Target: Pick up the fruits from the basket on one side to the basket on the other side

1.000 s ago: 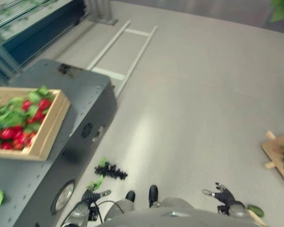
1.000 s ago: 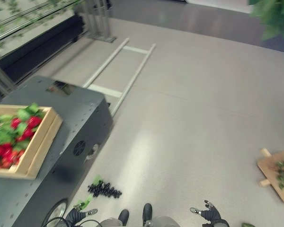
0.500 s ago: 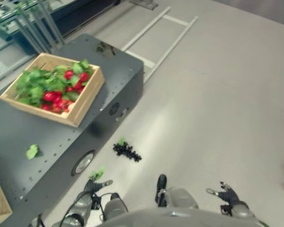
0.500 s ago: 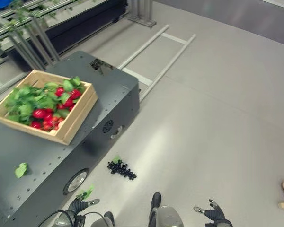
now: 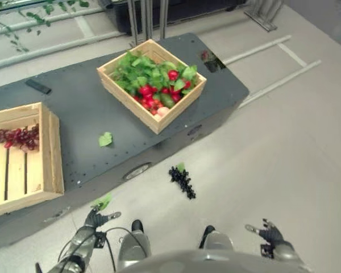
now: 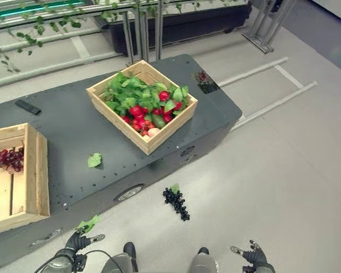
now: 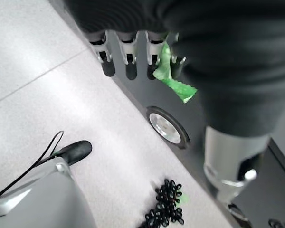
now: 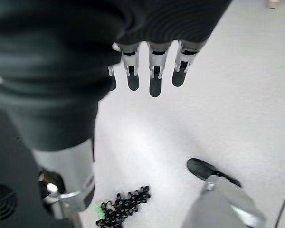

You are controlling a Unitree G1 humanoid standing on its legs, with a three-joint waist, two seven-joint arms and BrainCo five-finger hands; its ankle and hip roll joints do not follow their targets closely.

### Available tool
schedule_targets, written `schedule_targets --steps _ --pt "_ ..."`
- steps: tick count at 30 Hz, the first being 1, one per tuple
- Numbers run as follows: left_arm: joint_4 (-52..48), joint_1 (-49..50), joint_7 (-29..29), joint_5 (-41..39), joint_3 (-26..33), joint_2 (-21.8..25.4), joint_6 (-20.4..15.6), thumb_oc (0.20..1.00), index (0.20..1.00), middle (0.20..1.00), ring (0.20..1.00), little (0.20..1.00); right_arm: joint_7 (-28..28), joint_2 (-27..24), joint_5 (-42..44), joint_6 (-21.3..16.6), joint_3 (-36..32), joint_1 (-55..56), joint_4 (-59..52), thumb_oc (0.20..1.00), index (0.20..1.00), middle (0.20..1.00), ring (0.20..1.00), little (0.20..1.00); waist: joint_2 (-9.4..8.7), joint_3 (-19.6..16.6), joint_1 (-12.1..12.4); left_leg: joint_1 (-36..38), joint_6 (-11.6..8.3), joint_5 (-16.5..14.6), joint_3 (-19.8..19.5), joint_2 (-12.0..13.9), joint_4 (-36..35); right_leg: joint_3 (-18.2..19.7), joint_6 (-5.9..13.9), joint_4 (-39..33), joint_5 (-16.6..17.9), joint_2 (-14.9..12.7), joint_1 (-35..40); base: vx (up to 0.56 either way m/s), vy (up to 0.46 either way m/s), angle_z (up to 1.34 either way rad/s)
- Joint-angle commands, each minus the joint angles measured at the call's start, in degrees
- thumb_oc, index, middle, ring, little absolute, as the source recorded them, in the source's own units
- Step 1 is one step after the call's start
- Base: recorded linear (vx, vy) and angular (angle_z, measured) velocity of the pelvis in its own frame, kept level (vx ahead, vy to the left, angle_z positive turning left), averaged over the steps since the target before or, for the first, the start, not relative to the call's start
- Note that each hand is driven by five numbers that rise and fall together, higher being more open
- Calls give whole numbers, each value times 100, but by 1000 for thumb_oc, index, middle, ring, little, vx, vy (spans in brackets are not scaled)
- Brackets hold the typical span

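Fingers of my left hand (image 7: 133, 52) pinch a green leaf (image 7: 173, 83); right hand (image 8: 152, 61) hangs relaxed, dark grape bunch (image 5: 182, 180) on floor between them.

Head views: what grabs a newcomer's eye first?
The wooden crate of red fruit and green leaves on the dark grey platform stands out first. Next, a bunch of dark grapes lying on the floor in front of the platform. A second crate at the robot's left holds reddish grapes, and the left hand has a green leaf at its fingers.

Dark grey platform (image 6: 74, 131), small black object (image 6: 28, 107) on its far edge; metal rails (image 6: 273, 85) on floor
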Motion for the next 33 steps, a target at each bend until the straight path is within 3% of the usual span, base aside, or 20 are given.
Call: schedule_targets --steps 1,3,4,5,9,10,13,15,18,27,29,30,31,33 --pt "-206 2 10 221 51 -75 -164 1000 1000 1000 1000 1000 -31 -343 -10 -12 19 -37 -241 1000 1000 1000 1000 1000 330 133 -52 112 -54 55 -357 87 -414 398 494 153 103 133 -194 121 288 47" --pt "-235 41 -6 309 50 -66 -171 1000 1000 1000 1000 1000 15 -335 -60 -16 96 -45 -271 1000 1000 1000 1000 1000 451 143 -57 264 27 70 -440 32 -560 633 417 361 -85 307 -267 143 294 36" --pt "-230 49 -16 317 42 -66 -170 1000 1000 1000 1000 1000 31 -328 -57 -28 130 -37 -301 1000 1000 1000 1000 1000 482 103 -96 306 56 114 -494 -2 -665 814 350 331 -242 506 -336 163 185 31" --pt "-217 32 -31 321 21 -59 -180 1000 1000 1000 1000 1000 46 -333 -24 -43 165 -45 -307 1000 1000 1000 1000 1000 517 83 -179 411 68 135 -574 -19 -801 1149 256 181 -586 899 -438 194 121 25" --pt "-202 -12 -48 305 -11 -79 -196 1000 1000 1000 1000 1000 99 -357 -9 -99 333 -66 -365 1000 1000 1000 1000 1000 463 100 -344 583 78 163 -885 -192 -903 1833 222 -335 -658 1645 -754 182 5 33" --pt "-220 -25 -66 320 -43 -81 -216 1000 1000 1000 1000 1000 124 -367 -17 -113 351 17 -384 1000 1000 1000 1000 1000 418 103 -389 552 80 149 -954 -281 -852 2059 184 -380 -717 1787 -706 126 -42 97" --pt "-245 -94 -53 307 -96 -147 -225 1000 1000 1000 1000 1000 172 -375 -65 -84 335 85 -213 1000 1000 1000 1000 1000 418 122 -398 515 58 175 -1244 -374 -845 2273 153 -247 -836 1930 -597 48 -123 98" --pt "-318 -51 -30 312 -76 -184 -221 1000 1000 1000 1000 1000 190 -387 -169 -59 293 172 -141 1000 1000 1000 1000 1000 429 92 -345 526 16 179 -1284 -382 -814 2080 140 -293 -848 1890 -517 73 -113 64" --pt "-454 -44 -129 379 -245 -168 -237 1000 1000 1000 1000 1000 181 -455 -189 -65 245 214 -24 1000 1000 1000 1000 1000 504 81 -394 447 -11 222 -1502 -403 -789 2150 70 -233 -961 1985 -512 60 -108 28" --pt "-115 -78 -1 269 -73 -222 -180 1000 1000 1000 1000 1000 204 -409 -193 -111 251 286 -120 1000 1000 1000 1000 1000 467 47 -359 306 -76 252 -1802 -443 -634 1758 -12 -200 -1101 1967 -379 34 -80 40" --pt "-146 -97 17 276 -86 -244 -186 1000 1000 1000 1000 1000 187 -450 -174 -104 211 292 -112 1000 1000 1000 1000 1000 466 77 -473 131 -168 216 -1135 -312 -325 1597 -30 -303 -1100 1860 -303 -45 33 60" --pt "-169 -141 38 269 -77 -245 -174 1000 1000 1000 1000 1000 187 -479 -175 -99 201 278 -129 1000 1000 1000 1000 1000 449 130 -593 46 -209 253 -365 17 -149 1491 -3 -382 -1119 1774 -224 -73 102 128" --pt "-199 -161 53 225 -33 -253 -157 1000 1000 1000 1000 1000 165 -507 -164 -81 203 218 -105 1000 1000 1000 1000 1000 431 154 -624 -13 -205 247 25 357 9 1424 -12 -366 -1129 1703 -240 -69 121 122" --pt "-163 -168 115 175 -7 -220 -158 1000 1000 1000 1000 1000 105 -520 -123 -70 225 142 -175 1000 1000 1000 1000 1000 426 197 -517 -129 -352 399 -288 636 -39 1432 13 -337 -1163 1651 -209 7 134 79"
